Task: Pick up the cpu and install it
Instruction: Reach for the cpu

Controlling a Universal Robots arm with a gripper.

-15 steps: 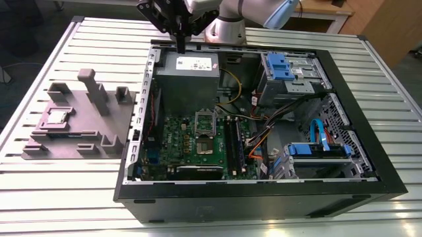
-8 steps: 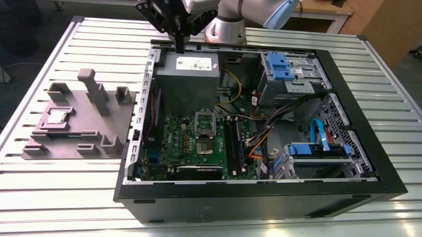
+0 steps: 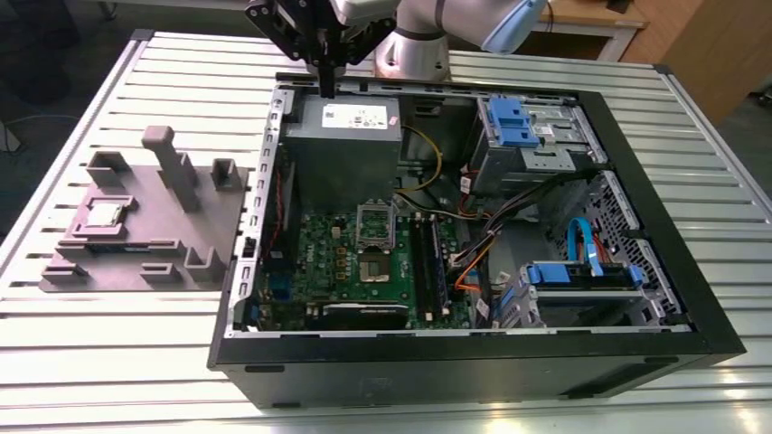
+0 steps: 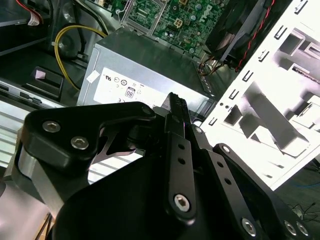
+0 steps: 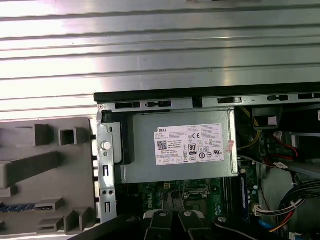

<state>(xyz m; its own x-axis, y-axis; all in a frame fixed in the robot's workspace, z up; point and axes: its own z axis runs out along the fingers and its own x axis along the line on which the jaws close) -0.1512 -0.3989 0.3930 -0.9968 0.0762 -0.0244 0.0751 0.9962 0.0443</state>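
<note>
Near the tabletop's (image 3: 108, 362) edge on the exterior view's left, one cpu (image 3: 107, 214) lies in one grey tray (image 3: 151, 231); one gripper (image 3: 325, 88), clenched and empty, hangs above one power supply (image 3: 342, 127). In the second wrist view, two pressed-together fingers (image 4: 176, 120) sit over it

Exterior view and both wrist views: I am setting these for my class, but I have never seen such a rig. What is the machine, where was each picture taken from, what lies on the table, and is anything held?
The machine is a robot arm with a gripper. The exterior view comes from a camera off the arm, looking down on a slatted table. The two wrist views come from cameras riding on the arm. On the table lies an open computer case, showing its power supply and green board. At the exterior view's left stands a grey tray with the cpu lying on it. The gripper hangs by the power supply and does not hold the cpu.
</note>
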